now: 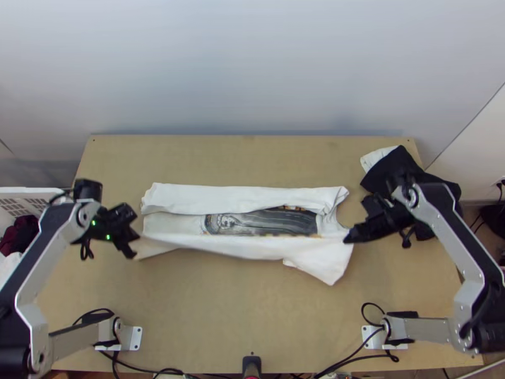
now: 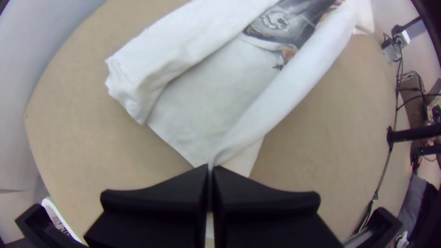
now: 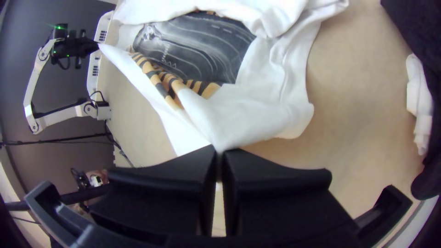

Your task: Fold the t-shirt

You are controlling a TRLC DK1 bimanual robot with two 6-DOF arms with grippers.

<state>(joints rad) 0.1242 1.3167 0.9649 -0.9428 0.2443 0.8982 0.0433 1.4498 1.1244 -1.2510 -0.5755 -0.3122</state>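
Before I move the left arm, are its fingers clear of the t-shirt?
No, the fingers of the left gripper are shut on the t-shirt, whose cloth runs to them in a narrow fold.

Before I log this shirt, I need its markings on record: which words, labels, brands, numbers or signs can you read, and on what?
No readable text to quote.
T-shirt: the dark grey print carries pale marks, too blurred to read.
Small dark marks at the print's edge: too small to read.
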